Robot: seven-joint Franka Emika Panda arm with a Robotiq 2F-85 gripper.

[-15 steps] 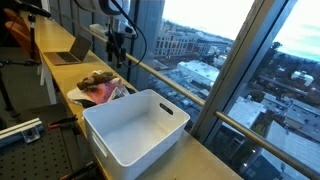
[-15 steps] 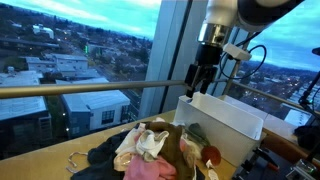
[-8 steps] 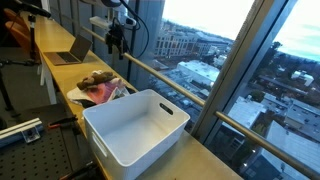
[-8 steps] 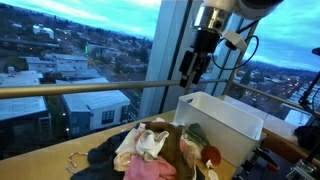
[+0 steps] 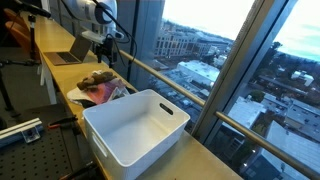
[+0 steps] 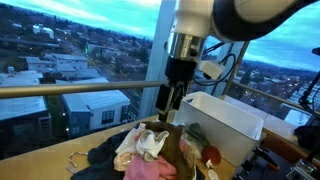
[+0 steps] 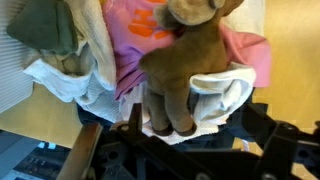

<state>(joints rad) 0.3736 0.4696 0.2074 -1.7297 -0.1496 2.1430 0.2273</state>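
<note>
Cool dusk daylight enters through the tall windows [image 5: 230,60], leaving both exterior views dim and bluish. In the wrist view the stuffed toy [image 7: 185,70] is softly blurred and warmer-lit, with the black gripper along the bottom.

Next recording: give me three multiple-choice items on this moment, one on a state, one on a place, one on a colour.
1. The white bin is: A full of clothes; B empty; C lidded.
2. The jaws hang: A inside the bin; B on the floor; C above the clothes pile.
3. The stuffed toy is: A brown; B blue; C green.
Answers: B, its bare white inside shows; C, the wrist view looks straight down on the pile; A, its plush is plainly brown.
</note>
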